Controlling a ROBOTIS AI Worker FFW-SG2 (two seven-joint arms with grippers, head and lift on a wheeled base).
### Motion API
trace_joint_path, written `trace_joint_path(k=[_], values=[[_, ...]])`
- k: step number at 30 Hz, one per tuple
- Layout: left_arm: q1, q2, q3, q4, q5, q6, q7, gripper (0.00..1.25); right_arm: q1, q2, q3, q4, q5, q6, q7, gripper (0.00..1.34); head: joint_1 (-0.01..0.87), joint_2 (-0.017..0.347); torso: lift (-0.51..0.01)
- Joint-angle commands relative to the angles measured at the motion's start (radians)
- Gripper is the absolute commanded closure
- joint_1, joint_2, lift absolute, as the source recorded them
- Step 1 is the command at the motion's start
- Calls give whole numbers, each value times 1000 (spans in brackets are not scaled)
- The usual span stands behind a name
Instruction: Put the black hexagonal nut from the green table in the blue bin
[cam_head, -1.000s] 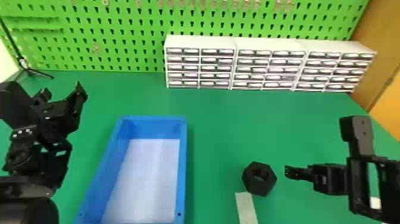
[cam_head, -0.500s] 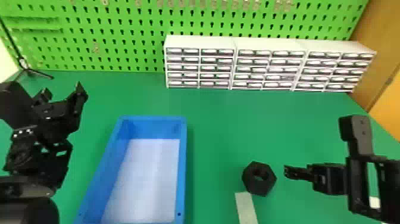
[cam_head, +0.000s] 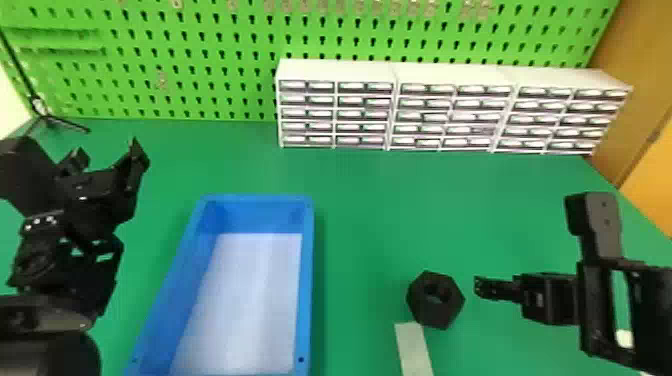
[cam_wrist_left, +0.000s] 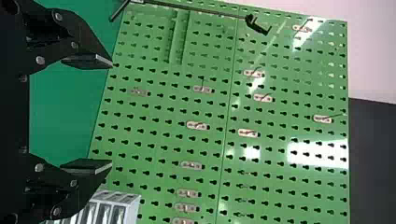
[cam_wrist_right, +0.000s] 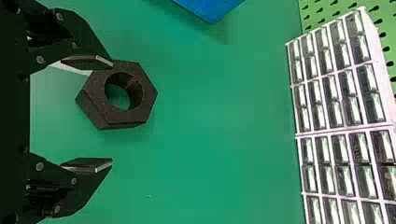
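- where does the black hexagonal nut (cam_head: 438, 316) lie?
- flat on the green table (cam_head: 375, 225), to the right of the blue bin (cam_head: 305, 300), with one end of a pale strip (cam_head: 414, 350) close by it.

- and how is it likely to handle?
- stiff and hardly fragile, by its blocky look. the weight is a guess: light if it is plastic, fairly heavy if it is metal. the dull skin probably doesn't slip much.

- where does the grip belong?
- across two opposite flat sides, low down. on the corners it could twist out.

- what about the fingers?
- the right gripper (cam_wrist_right: 112, 113) has its pair spread wide with nothing held. the finger nearer the bin overlaps the nut's edge in the wrist view; touching or not, nobody can tell. the pair likely wants shifting toward the bin, so that the nut sits between them before they close. the left gripper (cam_head: 112, 155), beyond the bin's left side, also has its fingers well apart and holds nothing.

- any edges to mind?
- the bin's raised right wall, mostly. a stretch of table separates nut and bin, so a modest lift and a sideways carry should do. the white drawer units (cam_head: 452, 75) stand well back.
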Motion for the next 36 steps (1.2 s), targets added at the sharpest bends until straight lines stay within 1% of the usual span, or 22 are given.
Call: trace_joint_path(k=[1, 6, 11, 15, 28, 36], values=[[-5, 0, -3, 0, 0, 5, 0, 493, -13, 9, 13, 6, 21, 3, 0, 518, 692, 8, -97], [-8, 0, -11, 0, 0, 13, 0, 493, -34, 20, 27, 26, 47, 3, 0, 519, 692, 8, -97], [-8, 0, -14, 0, -1, 19, 0, 493, -62, 20, 69, 54, 50, 3, 0, 519, 692, 8, -97], [-9, 0, -18, 2, -5, 22, 0, 493, -86, 14, 116, 80, 68, 3, 0, 522, 692, 8, -97], [-19, 0, -31, 11, -5, 25, 0, 493, -114, 20, 179, 161, 79, 3, 0, 522, 692, 8, -97], [-22, 0, -34, 14, -5, 25, 0, 493, -129, 15, 198, 204, 77, 3, 0, 522, 692, 8, -97]])
